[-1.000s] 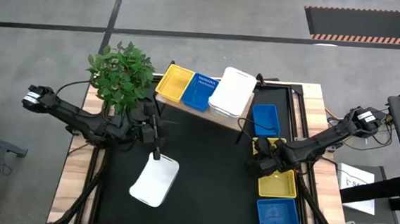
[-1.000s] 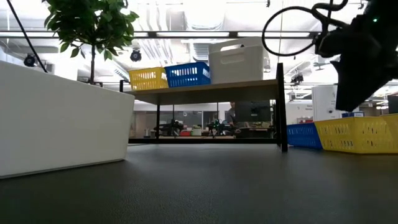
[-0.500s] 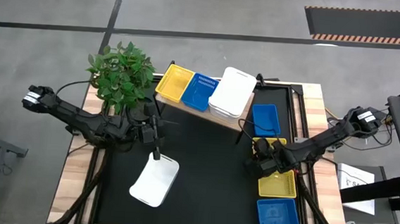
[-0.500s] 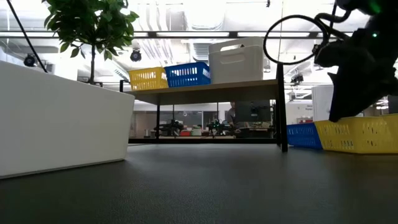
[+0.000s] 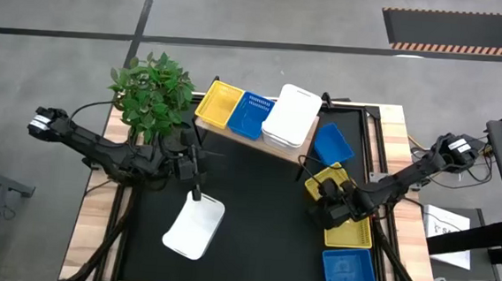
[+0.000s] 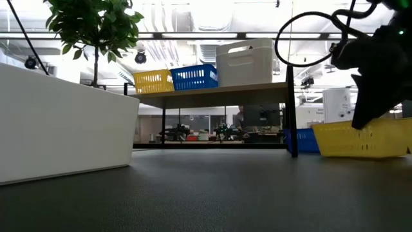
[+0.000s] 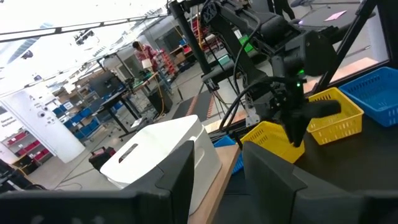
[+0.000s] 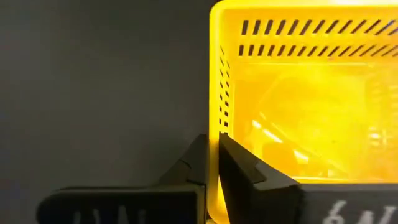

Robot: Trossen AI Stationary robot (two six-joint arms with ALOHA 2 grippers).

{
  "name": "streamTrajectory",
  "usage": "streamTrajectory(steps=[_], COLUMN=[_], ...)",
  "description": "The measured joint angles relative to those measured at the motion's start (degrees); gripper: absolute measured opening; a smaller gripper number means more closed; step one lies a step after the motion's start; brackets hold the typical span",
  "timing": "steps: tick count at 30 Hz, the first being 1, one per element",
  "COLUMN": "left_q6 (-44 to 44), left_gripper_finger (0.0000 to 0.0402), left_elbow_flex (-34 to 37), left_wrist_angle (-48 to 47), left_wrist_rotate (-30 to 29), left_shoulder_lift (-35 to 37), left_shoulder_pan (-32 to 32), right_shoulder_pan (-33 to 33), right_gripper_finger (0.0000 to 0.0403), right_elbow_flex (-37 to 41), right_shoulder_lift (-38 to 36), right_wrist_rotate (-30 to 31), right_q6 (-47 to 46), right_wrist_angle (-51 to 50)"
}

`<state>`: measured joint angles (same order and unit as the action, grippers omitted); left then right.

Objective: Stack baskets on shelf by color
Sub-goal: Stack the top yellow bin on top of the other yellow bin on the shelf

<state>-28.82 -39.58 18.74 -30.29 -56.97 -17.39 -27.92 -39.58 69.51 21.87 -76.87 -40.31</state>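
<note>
Right arm stretched in from the table's right edge, bent low, right gripper [image 5: 329, 208] down at the black table [image 5: 255, 212] surface, fingers pinched narrow on the side wall of a yellow basket [image 5: 329, 183]. In the right wrist view, one dark finger [image 8: 193, 163] outside the wall and the other inside, yellow basket [image 8: 305, 106] filling the area ahead. Basket tilted and skewed, resting just beside a second yellow basket [image 5: 349, 231], with a blue basket [image 5: 347, 269] nearer the front edge and another blue basket [image 5: 332, 143] turned at an angle close to the shelf's right end. Seen level in the low view, the held yellow basket [image 6: 360, 140] sits on the table right of the shelf leg. Shelf [image 5: 256, 136] at the back of the table, carrying a yellow basket [image 5: 219, 104], a blue basket [image 5: 252, 114] and a white stack [image 5: 292, 115] side by side. Left arm reaching in from the left past a potted plant [image 5: 151, 91], left gripper [image 5: 196, 192] held level, pointing across toward the white stack on the shelf; finger state there impossible to tell.
</note>
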Motion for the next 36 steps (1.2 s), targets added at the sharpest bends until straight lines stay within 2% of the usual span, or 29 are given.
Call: streamTrajectory(steps=[5,10,14,20,28,33,36], left_q6=[0.0,0.0,0.0,0.0,2.9,-3.5,-4.3], left_gripper_finger=[0.0121,0.0121,0.0121,0.0121,0.0121,0.0121,0.0121], left_elbow_flex=[0.4,0.6,0.6,0.6,1.2,2.5,2.5], left_wrist_angle=[0.0,0.1,0.1,0.1,1.0,11.4,12.1], left_wrist_rotate=[0.0,0.0,0.0,-0.1,-0.2,-0.2,-0.1], left_shoulder_lift=[0.0,0.2,0.4,0.6,3.2,7.3,10.1], left_shoulder_pan=[0.0,0.0,0.0,0.0,0.0,0.0,0.0], right_shoulder_pan=[0.0,0.0,-0.7,-3.6,-6.7,-5.8,-4.6], right_gripper_finger=[0.0014,0.0014,0.0013,0.0012,0.0012,0.0012,0.0012], right_elbow_flex=[-3.0,-8.0,-13.3,-21.5,-29.7,-35.8,-41.7], right_shoulder_lift=[-0.1,-0.1,-0.1,-0.1,2.4,7.2,11.2], right_wrist_rotate=[-8.3,-18.2,-22.0,-22.0,-18.7,-14.6,-10.9], right_q6=[4.2,12.9,21.1,34.3,52.8,64.1,70.3], right_wrist_angle=[-0.3,-0.2,-0.1,0.5,6.2,10.1,10.0])
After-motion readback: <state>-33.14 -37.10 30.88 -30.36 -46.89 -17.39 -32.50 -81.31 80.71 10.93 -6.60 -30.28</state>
